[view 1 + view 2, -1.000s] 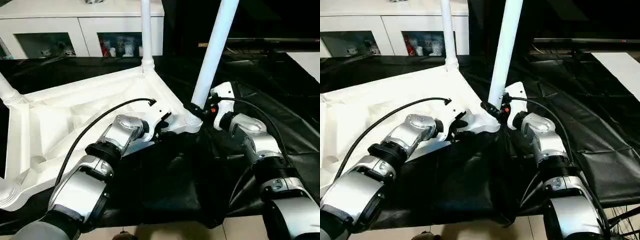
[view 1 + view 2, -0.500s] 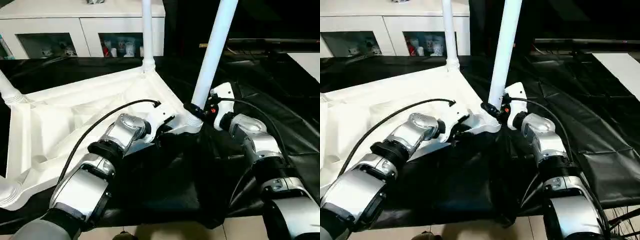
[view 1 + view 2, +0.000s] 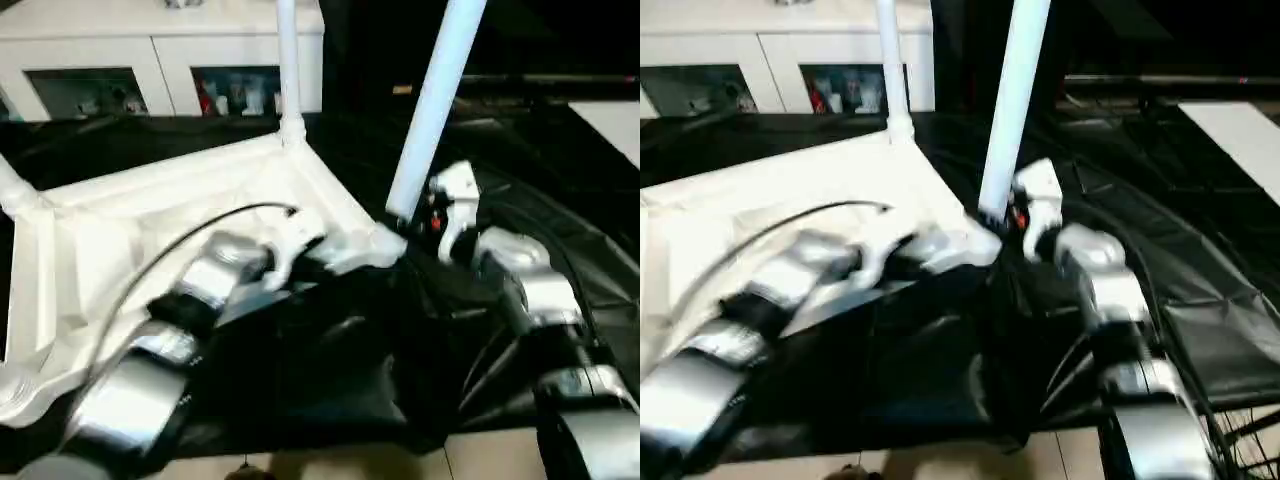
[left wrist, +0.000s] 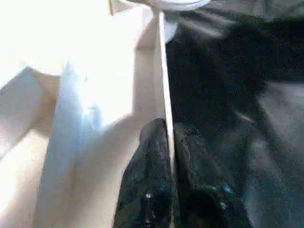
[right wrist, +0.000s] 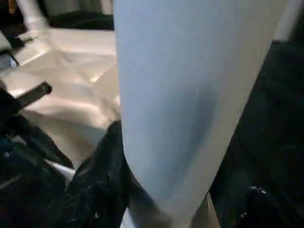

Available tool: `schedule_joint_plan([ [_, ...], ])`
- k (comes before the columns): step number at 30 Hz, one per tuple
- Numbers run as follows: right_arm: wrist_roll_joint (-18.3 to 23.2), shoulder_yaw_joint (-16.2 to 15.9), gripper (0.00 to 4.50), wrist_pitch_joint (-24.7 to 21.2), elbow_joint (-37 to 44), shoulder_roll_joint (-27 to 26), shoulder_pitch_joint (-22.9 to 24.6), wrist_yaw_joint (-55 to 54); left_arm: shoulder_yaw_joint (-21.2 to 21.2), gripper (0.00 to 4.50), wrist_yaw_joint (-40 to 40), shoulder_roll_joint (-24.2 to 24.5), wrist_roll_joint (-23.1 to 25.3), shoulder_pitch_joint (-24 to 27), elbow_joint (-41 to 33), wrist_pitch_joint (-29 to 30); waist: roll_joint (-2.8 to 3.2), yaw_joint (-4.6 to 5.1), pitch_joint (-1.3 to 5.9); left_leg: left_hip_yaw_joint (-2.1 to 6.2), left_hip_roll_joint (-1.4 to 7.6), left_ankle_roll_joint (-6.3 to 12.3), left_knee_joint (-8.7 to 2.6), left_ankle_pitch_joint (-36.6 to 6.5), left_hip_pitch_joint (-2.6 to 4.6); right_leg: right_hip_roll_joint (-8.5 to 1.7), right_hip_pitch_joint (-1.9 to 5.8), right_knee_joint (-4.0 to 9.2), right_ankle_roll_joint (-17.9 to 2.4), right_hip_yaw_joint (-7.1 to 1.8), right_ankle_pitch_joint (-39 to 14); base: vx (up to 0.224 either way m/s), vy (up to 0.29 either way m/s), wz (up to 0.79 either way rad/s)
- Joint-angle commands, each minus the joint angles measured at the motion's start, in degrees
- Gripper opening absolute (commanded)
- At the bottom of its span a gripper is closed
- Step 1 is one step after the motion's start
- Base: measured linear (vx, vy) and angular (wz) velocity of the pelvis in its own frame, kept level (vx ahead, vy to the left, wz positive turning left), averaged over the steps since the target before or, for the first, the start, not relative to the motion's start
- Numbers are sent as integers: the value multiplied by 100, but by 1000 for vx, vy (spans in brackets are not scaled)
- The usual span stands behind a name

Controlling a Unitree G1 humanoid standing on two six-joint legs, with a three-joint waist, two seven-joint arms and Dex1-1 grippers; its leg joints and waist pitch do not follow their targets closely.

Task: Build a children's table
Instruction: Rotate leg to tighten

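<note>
We are working on the upturned white plastic table top point(image 3: 150, 230), its ribbed underside filling the left and centre of the frame on black sheeting point(image 3: 330, 370). Our left claw point(image 4: 170, 142) is pinching its thin rim wall, one black finger on each side. Our right claw point(image 5: 156, 190) is wrapping the long white tubular leg point(image 3: 432, 110) just above the near corner socket point(image 3: 375, 245), fingers around it and apparently gripping.

If we are tilting the leg while pressing, it could jam or pop out, and the top could slide on the slick sheeting. The thin rim could also slip from our left claw.

The leg's foot is cut off at the upper edge, and whether its base is fully seated is hard to make out.
</note>
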State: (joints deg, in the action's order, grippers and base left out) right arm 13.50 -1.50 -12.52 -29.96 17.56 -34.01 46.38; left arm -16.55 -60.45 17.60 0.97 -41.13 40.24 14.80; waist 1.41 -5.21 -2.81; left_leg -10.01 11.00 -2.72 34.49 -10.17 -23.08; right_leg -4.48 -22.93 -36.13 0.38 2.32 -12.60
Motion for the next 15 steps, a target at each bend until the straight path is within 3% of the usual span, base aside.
schedule_joint_plan([
  [1,65,-151,185,-160,309,86,49,190,-288,5,-402,174,-3,439,-564,188,17,-13,403,51,237,545,-361,-476,165,-331,328,287,-1869,-150,968,0,0,0],
  [3,38,-163,185,-131,279,81,63,186,-307,0,-383,222,24,515,-654,211,24,-4,378,26,231,373,-385,-779,208,-330,276,339,-1801,-169,489,0,0,0],
  [7,-45,-98,185,-14,162,8,39,12,-396,0,-325,343,175,694,-846,199,16,7,351,29,218,141,-428,-947,200,-335,279,380,-1644,-183,47,0,0,0],
  [8,-44,-70,185,-34,187,-3,20,-14,-410,0,-327,358,187,723,-906,218,-11,17,361,32,219,113,-432,-918,191,-345,295,375,-1606,-187,70,0,0,0],
  [15,11,-92,185,-370,475,112,49,67,-332,0,-257,304,101,796,-1327,302,-5,8,388,22,193,253,-387,-509,177,-320,294,329,-1581,-182,574,0,0,0],
])
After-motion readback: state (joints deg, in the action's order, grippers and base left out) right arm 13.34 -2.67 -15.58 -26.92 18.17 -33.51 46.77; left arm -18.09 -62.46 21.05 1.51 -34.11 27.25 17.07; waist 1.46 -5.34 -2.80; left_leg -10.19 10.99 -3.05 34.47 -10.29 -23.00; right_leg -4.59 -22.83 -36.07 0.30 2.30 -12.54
